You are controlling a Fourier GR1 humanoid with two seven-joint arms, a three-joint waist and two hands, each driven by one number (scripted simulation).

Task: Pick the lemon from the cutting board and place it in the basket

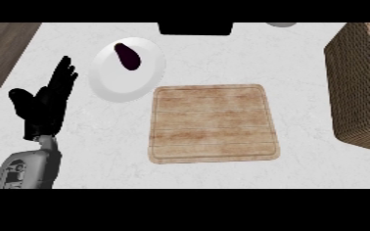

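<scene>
The wooden cutting board (214, 123) lies in the middle of the white counter with nothing on it. No lemon shows anywhere in the head view. The woven brown basket (351, 83) stands at the right edge, partly cut off, and its inside is hidden. My left hand (45, 103) rests open at the left, fingers pointing up, well to the left of the board. My right hand is out of view.
A white plate (119, 80) with a dark purple eggplant (128, 56) sits up-left of the board, close to my left hand's fingers. A black object (196, 28) is at the counter's far edge. A pale round item (281, 24) peeks in at the top right.
</scene>
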